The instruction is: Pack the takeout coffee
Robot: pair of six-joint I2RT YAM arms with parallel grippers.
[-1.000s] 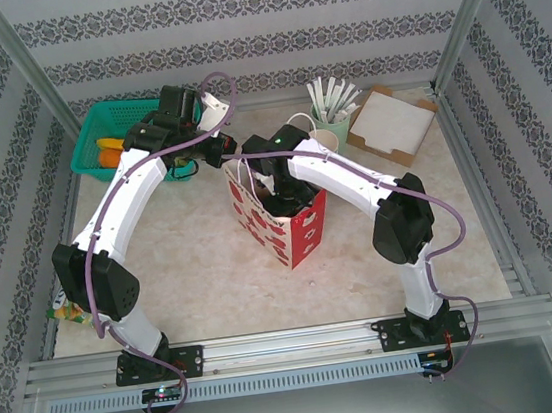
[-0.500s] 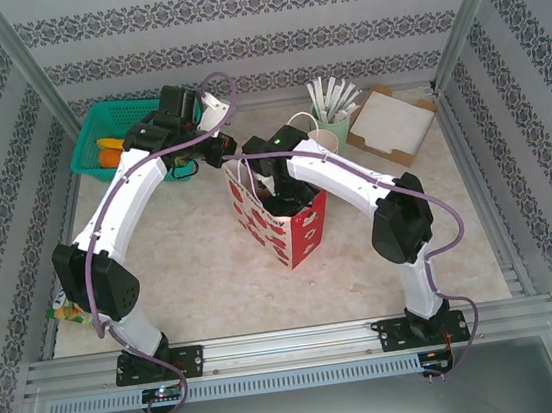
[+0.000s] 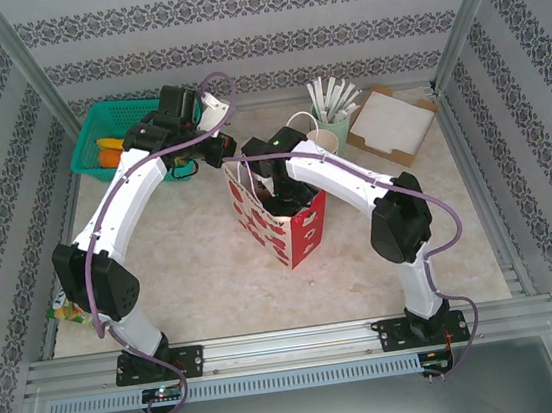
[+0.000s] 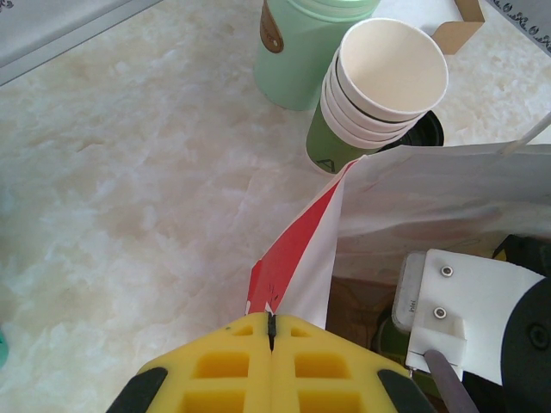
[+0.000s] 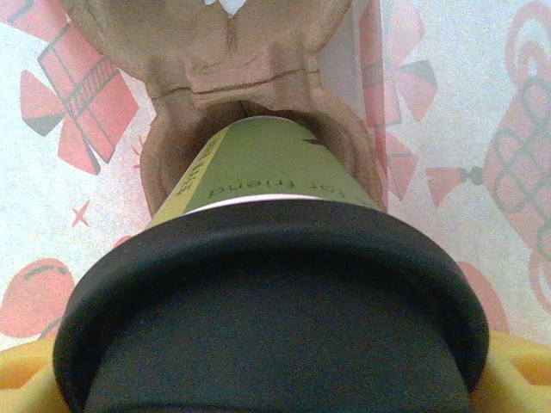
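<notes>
The takeout coffee point(image 5: 269, 168), a green paper cup under a black lid point(image 5: 275, 310), sits low inside the red-and-white paper bag point(image 3: 285, 223), its base in a brown cardboard carrier point(image 5: 250, 73). My right gripper point(image 5: 274, 387) reaches down into the bag and is shut on the cup, yellow fingers point(image 5: 19, 379) at both sides of the lid. My left gripper point(image 4: 272, 329) is shut on the bag's upper edge point(image 4: 297, 258) at its far-left corner and holds it up. From above, the left gripper point(image 3: 231, 161) is at the bag's back rim and the right arm's wrist point(image 3: 278, 181) covers the opening.
A stack of cream paper cups point(image 4: 387, 77) and a pale green holder point(image 4: 308, 47) of white sticks stand just behind the bag. A green basket point(image 3: 106, 137) is at the back left, a cardboard box point(image 3: 394, 121) at the back right. Metal rails edge the table.
</notes>
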